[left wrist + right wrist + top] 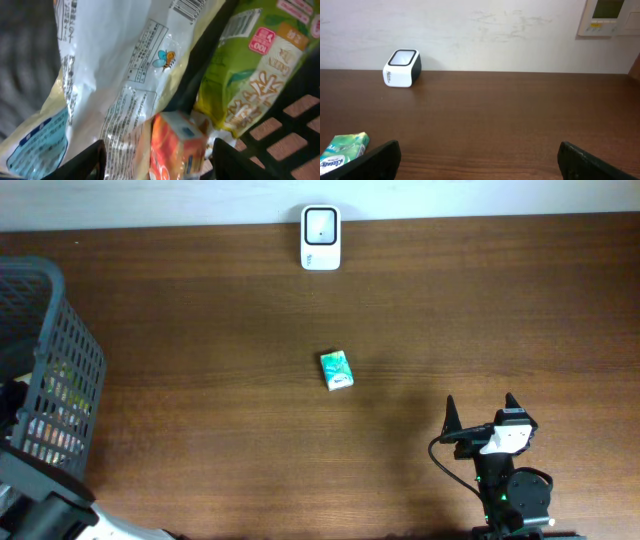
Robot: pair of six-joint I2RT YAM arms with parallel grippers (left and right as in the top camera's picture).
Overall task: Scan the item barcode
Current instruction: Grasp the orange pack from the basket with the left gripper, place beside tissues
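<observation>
Tabletop (200, 330) from above, dark brown wood. The white barcode scanner (320, 238) stands at 12 o'clock against the far edge. A green tissue pack (337, 369) lies flat near the centre, well apart from everything else. At 9 o'clock is a dark mesh basket (55, 350) with packets showing through its wall. The left arm (40, 500) sits at 8 o'clock by the basket, its tool out of sight from here. Down at 5 o'clock, the right tool (480, 418) hovers with its fingers spread wide and nothing between them.

Left wrist now, and we're inside the basket! The left tool (160, 162) has its fingers apart at 7 and 5 o'clock. An orange carton (177, 145) sits between them; whether either finger touches it, I cannot tell. A white-and-yellow bag (110, 75) fills 10 o'clock, and a green tea packet (250, 70) leans at 2 o'clock.

Right wrist: the right tool (480, 162) is wide apart over bare wood. The scanner (402, 67) is at 10 o'clock by the wall, and the tissue pack (342, 150) lies at 8 o'clock, just beside the left-hand finger.
</observation>
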